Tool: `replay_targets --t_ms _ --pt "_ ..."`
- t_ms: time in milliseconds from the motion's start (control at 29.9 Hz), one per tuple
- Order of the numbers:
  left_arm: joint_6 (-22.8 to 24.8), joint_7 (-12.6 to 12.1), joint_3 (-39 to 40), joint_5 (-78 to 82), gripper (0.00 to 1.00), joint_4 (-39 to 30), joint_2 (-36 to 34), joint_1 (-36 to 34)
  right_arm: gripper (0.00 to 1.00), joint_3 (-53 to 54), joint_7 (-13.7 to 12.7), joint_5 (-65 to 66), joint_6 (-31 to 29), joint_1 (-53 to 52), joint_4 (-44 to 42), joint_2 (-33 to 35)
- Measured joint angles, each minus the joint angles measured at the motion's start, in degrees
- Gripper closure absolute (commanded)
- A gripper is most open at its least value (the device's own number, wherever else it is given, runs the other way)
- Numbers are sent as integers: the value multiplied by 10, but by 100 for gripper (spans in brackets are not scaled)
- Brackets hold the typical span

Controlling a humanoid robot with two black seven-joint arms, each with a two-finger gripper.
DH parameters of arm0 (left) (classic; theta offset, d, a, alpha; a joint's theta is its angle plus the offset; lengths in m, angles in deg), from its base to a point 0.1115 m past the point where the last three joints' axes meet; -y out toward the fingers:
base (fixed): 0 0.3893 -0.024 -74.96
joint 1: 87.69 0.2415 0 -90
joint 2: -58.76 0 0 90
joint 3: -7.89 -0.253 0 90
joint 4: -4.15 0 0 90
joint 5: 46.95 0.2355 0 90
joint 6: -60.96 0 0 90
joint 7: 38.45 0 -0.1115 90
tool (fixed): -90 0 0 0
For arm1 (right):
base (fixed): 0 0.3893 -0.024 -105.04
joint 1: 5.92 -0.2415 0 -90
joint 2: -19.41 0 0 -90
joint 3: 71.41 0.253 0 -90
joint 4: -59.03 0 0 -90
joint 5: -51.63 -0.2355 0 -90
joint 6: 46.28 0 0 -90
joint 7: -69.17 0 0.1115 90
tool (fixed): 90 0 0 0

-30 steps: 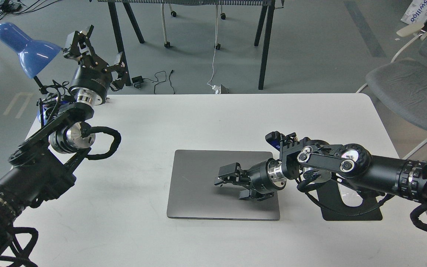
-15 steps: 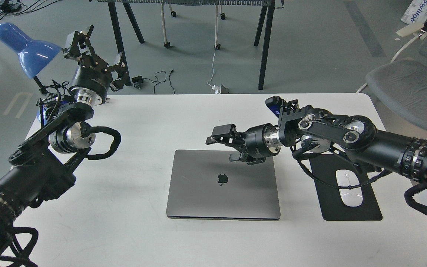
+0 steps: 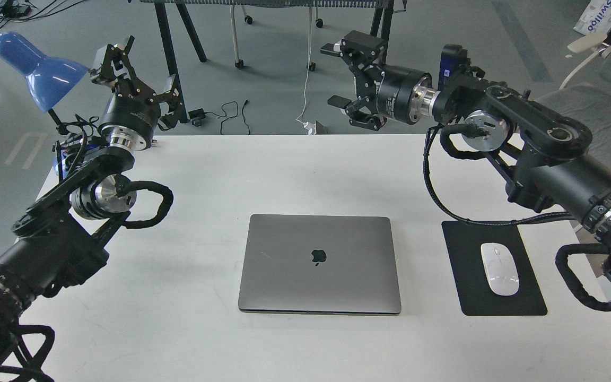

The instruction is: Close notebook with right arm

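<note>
Grey floor with dark trestle legs lies behind the white rounded table (image 3: 204, 339). On it, near the front middle, the slim space-grey metal notebook (image 3: 320, 263) lies fully shut, apple logo up. A second ago the black jointed right arm (image 3: 544, 154) pressed on its lid; now it has lifted well clear, its right hand (image 3: 343, 77) spread open and empty above the far edge. Beside the blue desk lamp (image 3: 35, 69), the left hand (image 3: 136, 69) is unmoved, open, holding nothing. Right of the notebook, a white mouse (image 3: 499, 276) rests on a black mouse pad (image 3: 470, 297).
</note>
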Motion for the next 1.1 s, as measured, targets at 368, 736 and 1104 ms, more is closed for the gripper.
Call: replay_targets --t_ms 368,736,1104 --pt "0 0 0 0 0 0 0 0 0 184 10 -1 67 51 2 0" --pt "0 0 0 0 0 0 1 0 0 197 10 -2 68 100 26 12" --pt "0 0 0 0 0 0 1 0 0 252 2 -165 74 121 25 4"
